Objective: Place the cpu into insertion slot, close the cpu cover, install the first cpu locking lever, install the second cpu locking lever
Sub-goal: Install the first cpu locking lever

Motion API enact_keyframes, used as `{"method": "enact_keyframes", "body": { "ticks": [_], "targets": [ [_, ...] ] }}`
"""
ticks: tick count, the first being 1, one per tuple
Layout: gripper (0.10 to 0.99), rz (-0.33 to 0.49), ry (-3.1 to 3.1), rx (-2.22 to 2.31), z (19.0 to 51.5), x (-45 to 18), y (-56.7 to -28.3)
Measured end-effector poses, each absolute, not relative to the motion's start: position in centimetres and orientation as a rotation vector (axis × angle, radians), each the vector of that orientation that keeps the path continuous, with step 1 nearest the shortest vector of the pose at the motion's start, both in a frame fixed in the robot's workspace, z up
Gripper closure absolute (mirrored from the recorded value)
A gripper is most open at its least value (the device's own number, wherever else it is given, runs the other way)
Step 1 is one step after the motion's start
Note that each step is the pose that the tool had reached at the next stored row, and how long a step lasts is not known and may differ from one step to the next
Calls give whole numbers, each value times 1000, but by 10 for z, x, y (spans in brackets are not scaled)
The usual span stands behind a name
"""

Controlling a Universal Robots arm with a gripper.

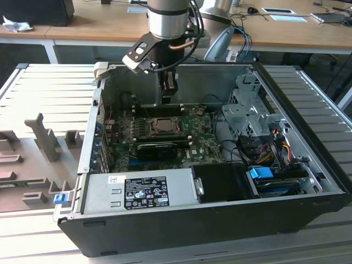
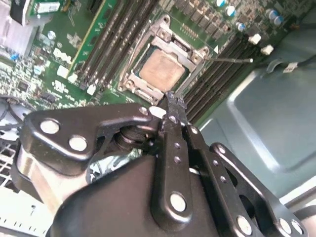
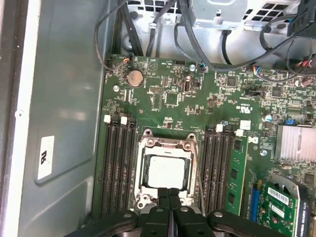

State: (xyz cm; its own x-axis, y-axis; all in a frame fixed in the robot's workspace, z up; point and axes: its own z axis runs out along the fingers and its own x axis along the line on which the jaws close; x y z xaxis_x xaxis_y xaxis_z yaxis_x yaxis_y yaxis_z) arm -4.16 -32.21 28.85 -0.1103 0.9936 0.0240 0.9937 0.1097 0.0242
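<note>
The cpu (image 3: 166, 171) lies flat in the insertion slot (image 3: 143, 148) on the green motherboard (image 3: 197, 94), its pale metal face showing through the window of the cpu cover (image 3: 166, 142), which lies down over it. In the exterior view the slot (image 1: 163, 125) sits mid-board, and my gripper (image 1: 168, 94) hangs just above and behind it, near the case's back wall. In both wrist views the black fingers (image 3: 163, 207) are pressed together with nothing between them, the tips (image 2: 171, 101) close to the socket's edge (image 2: 143, 91). A thin metal lever (image 2: 232, 60) sticks out beside the socket.
Long black memory slots (image 3: 116, 163) flank the socket on both sides. A black card (image 1: 158, 148) lies across the board in front of it. Cables and a drive cage (image 1: 247, 110) fill the exterior view's right; the power supply (image 1: 140, 192) sits along the front.
</note>
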Motion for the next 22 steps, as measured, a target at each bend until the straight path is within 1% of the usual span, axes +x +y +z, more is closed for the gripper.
{"method": "enact_keyframes", "body": {
  "ticks": [14, 22],
  "targets": [
    [980, -52, -2583, -1777, 286, -42, -322],
    [980, -51, -2757, -1485, 285, -42, -322]
  ]
}}
